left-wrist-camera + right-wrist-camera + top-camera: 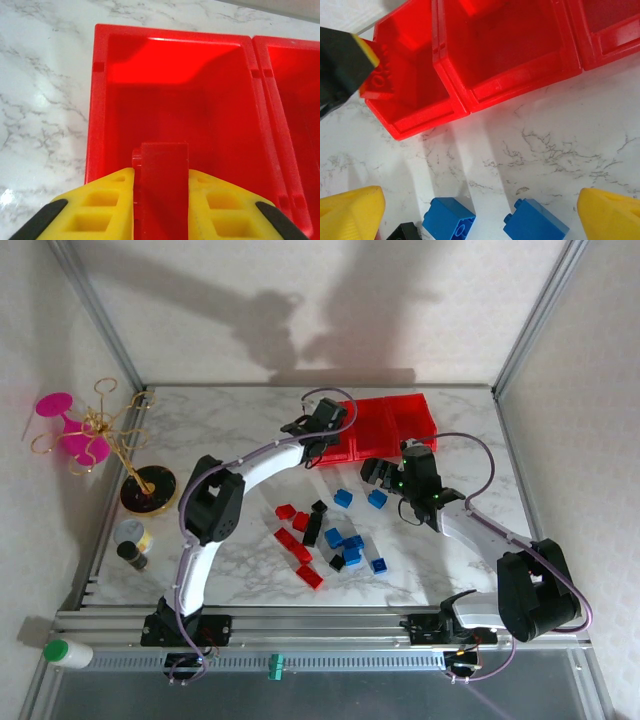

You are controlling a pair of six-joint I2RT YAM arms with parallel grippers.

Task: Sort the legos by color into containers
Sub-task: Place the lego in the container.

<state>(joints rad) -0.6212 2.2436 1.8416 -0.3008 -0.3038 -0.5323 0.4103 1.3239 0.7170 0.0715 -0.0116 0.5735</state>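
Top external view: you see the white marble desk [230, 420], the largest element, which carries everything else. The left arm [250, 465] reaches across it to the far side. The right arm [480, 530] bends in from the near right. At the far side, right of centre, lie the containers [385, 420], three joined translucent red bins in a row. The loose legos [325, 535], in red, blue and black, are scattered on the desk in front of the bins, between the two arms.

Left wrist view: your left end effector [161, 200] is clamped on a red brick [162, 165], with a yellow finger pressing each side. The brick hangs over the open top of the end compartment [97, 125] at the left of the row. The neighbouring bin shows at the right edge.

Right wrist view: your right end effector [477, 200] has its jaws spread wide with nothing gripped. It hovers over the desk just in front of the bins. Two blue bricks [451, 217] lie on the desk below it, seen between its fingers. A black brick [405, 231] lies just beside the left-hand one.
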